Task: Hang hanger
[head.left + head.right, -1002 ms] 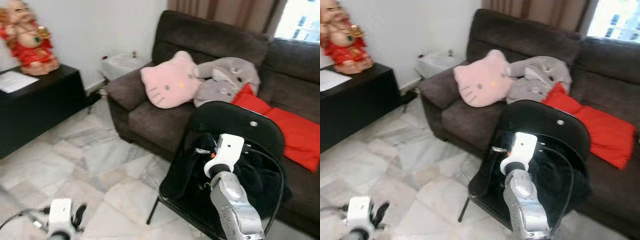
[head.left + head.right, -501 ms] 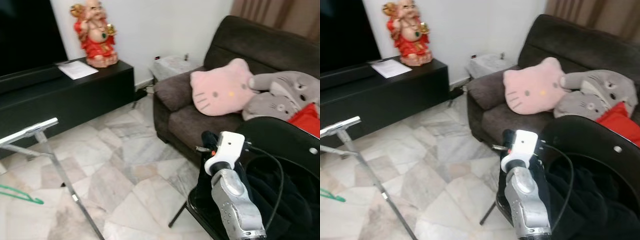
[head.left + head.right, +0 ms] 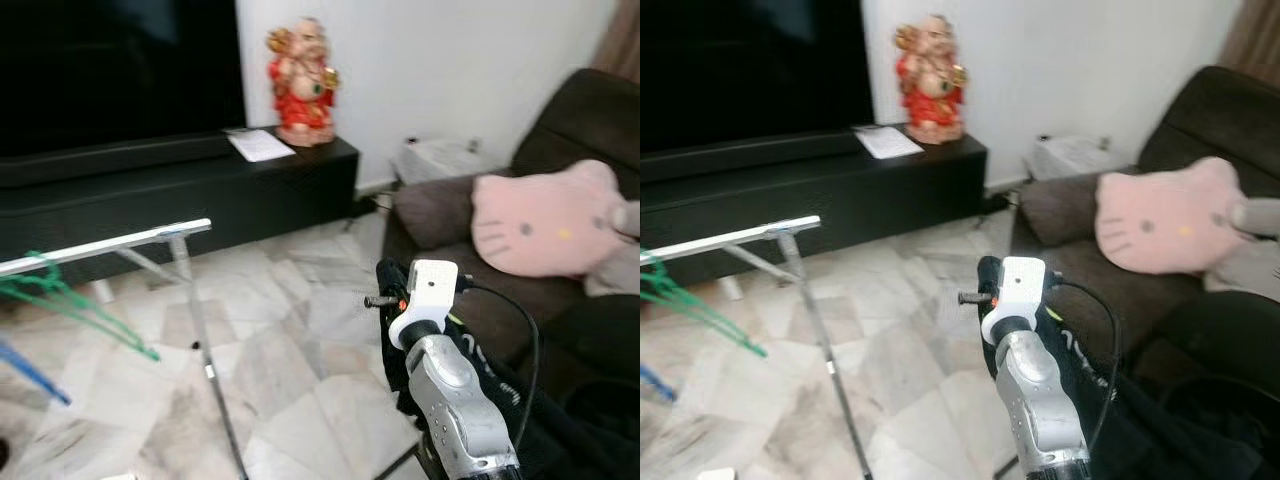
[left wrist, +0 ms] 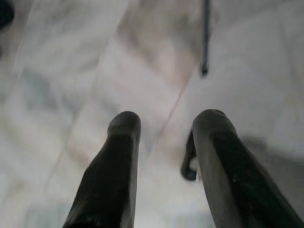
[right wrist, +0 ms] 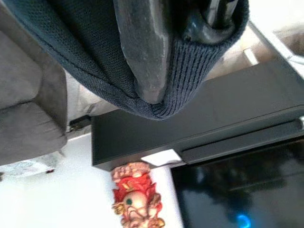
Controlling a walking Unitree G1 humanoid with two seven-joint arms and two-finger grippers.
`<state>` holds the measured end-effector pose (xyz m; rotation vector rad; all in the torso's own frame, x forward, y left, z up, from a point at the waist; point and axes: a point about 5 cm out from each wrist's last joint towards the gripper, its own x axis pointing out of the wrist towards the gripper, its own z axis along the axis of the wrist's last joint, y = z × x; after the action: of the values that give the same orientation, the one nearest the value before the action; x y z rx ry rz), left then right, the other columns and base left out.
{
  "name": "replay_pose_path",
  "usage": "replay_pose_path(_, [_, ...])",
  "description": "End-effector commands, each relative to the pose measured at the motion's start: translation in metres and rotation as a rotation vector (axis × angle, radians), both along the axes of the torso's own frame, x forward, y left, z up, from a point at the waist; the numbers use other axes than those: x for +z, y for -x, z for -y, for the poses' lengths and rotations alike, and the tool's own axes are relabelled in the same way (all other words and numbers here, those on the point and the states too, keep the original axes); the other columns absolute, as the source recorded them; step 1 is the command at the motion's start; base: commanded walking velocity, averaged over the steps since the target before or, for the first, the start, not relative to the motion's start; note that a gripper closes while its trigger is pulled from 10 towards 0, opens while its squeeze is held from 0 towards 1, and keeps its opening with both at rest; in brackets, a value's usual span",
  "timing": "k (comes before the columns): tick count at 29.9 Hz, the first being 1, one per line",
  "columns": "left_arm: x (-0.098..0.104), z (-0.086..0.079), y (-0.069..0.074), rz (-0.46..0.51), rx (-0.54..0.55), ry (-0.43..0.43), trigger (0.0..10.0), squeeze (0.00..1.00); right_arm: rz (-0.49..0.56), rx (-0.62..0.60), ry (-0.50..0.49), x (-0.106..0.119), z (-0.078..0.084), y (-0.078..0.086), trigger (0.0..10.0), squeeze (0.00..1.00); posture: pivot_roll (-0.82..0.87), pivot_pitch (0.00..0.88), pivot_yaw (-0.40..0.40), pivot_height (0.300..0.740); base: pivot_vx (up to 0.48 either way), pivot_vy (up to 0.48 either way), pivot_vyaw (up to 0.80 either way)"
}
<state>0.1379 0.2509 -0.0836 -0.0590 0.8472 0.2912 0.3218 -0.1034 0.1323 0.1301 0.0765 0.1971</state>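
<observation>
Dark knitted garment (image 5: 190, 61) is gripped in the right gripper's (image 3: 395, 290) jaws, raised mid-scene. Left gripper (image 4: 164, 142) jaws are spread wide over the marble floor (image 3: 290, 370). Green hanger (image 3: 60, 295) is hung on the metal rack (image 3: 110, 243), far left.

One green hanger (image 3: 70, 300), one metal rack (image 3: 110, 243), one statue (image 3: 303, 85), one pink cushion (image 3: 545, 222), one sofa (image 3: 570, 150), one TV (image 3: 110, 70), one paper (image 3: 260, 145).

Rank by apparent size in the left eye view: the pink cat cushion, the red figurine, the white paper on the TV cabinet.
1. Pink cat cushion, largest, though nearer the camera.
2. Red figurine.
3. White paper, smallest.
</observation>
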Motion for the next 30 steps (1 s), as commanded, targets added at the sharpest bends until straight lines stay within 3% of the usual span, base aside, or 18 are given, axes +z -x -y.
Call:
replay_pose_path(1, [0.000, -0.003, 0.002, -0.012, -0.001, -0.012, 10.0, 0.00, 0.023, 0.018, 0.002, 0.006, -0.004, -0.001, 10.0, 0.00, 0.04, 0.000, -0.036, 0.740, 0.000, 0.000, 0.80])
replay_pose_path(4, [-0.003, -0.002, 0.009, -0.035, 0.004, -0.009, 10.0, 0.00, 0.029, 0.034, 0.013, 0.007, -0.005, -0.002, 10.0, 0.00, 0.04, 0.000, -0.037, 0.740, 0.000, 0.000, 0.80])
replay_pose_path(14, [-0.006, -0.002, 0.016, -0.057, 0.016, -0.006, 10.0, 0.00, 0.046, 0.091, 0.044, 0.010, -0.009, -0.003, 10.0, 0.00, 0.04, 0.000, -0.044, 0.740, 0.000, 0.000, 0.80])
replay_pose_path(20, [-0.006, -0.001, 0.016, -0.061, 0.013, -0.004, 10.0, 0.00, 0.041, 0.239, 0.054, 0.009, -0.026, 0.002, 10.0, 0.00, 0.04, 0.000, -0.045, 0.740, 0.000, 0.000, 0.80])
replay_pose_path(23, [-0.007, 0.000, 0.016, -0.065, 0.012, -0.003, 10.0, 0.00, 0.055, 0.318, 0.061, 0.009, -0.034, 0.006, 10.0, 0.00, 0.04, 0.000, -0.046, 0.740, 0.000, 0.000, 0.00])
replay_pose_path(26, [-0.007, 0.000, 0.017, -0.072, 0.012, 0.000, 10.0, 0.00, 0.046, 0.281, 0.053, 0.009, -0.026, 0.000, 10.0, 0.00, 0.04, 0.000, -0.046, 0.740, 0.000, 0.000, 0.00])
replay_pose_path(30, [-0.008, 0.000, 0.019, -0.086, 0.014, 0.003, 10.0, 0.00, -0.001, 0.076, 0.045, 0.002, 0.012, -0.019, 10.0, 0.00, 0.05, 0.000, -0.046, 0.740, 0.000, 0.000, 0.00])
